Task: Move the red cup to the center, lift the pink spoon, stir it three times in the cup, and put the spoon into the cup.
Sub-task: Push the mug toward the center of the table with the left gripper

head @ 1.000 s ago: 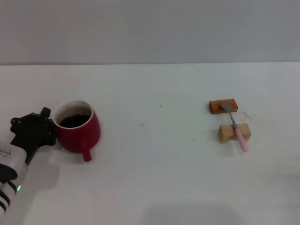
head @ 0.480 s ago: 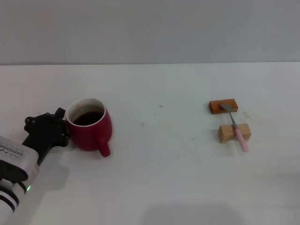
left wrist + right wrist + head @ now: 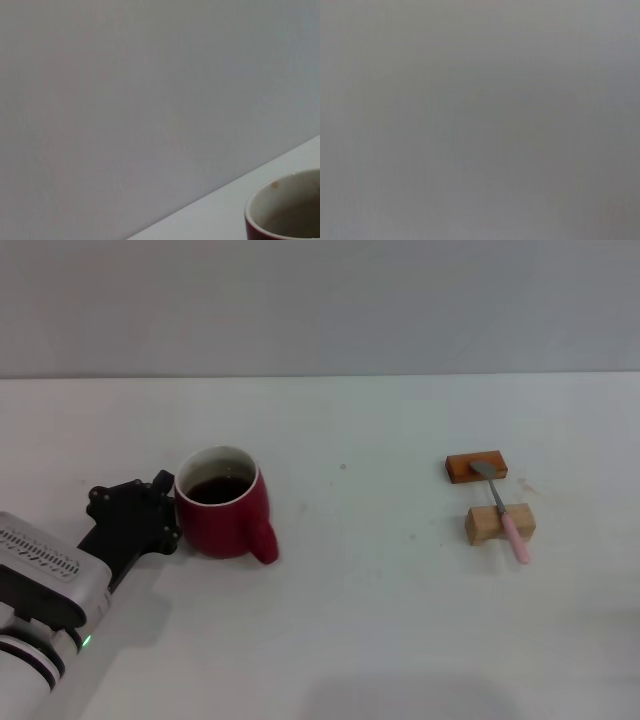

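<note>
The red cup (image 3: 225, 505) stands upright on the white table, left of the middle, holding dark liquid, its handle pointing toward the front right. My left gripper (image 3: 168, 512) presses against the cup's left side. A slice of the cup's white rim (image 3: 280, 207) shows in the left wrist view. Far to the right lies the pink spoon (image 3: 505, 512), its metal bowl on a dark brown block (image 3: 476, 467) and its pink handle across a pale wooden block (image 3: 499, 524). My right gripper is out of view.
The white table (image 3: 380, 620) runs back to a grey wall. The right wrist view shows only flat grey.
The red cup has slid to the right across the table, with my left gripper travelling along at its left side. The spoon and blocks have not moved.
</note>
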Controlling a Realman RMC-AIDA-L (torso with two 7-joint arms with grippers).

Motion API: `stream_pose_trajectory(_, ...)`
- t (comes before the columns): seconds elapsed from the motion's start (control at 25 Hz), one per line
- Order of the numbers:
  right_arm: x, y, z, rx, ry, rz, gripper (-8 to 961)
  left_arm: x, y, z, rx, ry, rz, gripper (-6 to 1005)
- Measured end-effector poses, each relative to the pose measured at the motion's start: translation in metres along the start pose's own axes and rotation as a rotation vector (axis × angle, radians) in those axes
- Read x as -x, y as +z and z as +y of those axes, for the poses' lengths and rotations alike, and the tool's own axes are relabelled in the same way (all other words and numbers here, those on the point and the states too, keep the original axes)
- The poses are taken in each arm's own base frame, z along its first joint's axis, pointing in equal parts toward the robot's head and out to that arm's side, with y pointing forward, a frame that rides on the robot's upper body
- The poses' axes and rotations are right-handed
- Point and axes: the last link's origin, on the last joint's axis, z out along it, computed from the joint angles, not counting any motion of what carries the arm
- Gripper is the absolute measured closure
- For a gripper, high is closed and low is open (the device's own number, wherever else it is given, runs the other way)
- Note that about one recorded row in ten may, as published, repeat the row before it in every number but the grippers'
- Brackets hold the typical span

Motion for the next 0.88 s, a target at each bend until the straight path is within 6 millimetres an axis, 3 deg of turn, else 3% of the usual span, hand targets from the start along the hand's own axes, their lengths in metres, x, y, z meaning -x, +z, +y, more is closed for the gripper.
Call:
stream_pose_trajectory(0.44, 0.001, 0.001, 0.001, 0.001, 0.004, -0.006, 239, 0.003, 0.002, -0.018, -0.061, 0.01, -0.019, 996)
stream_pose_trajectory(0.88, 0.002, 0.0, 0.002, -0.002, 0.012, -0.009, 237, -0.004, 0.018, -0.014, -0.021, 0.034, -0.027, 995)
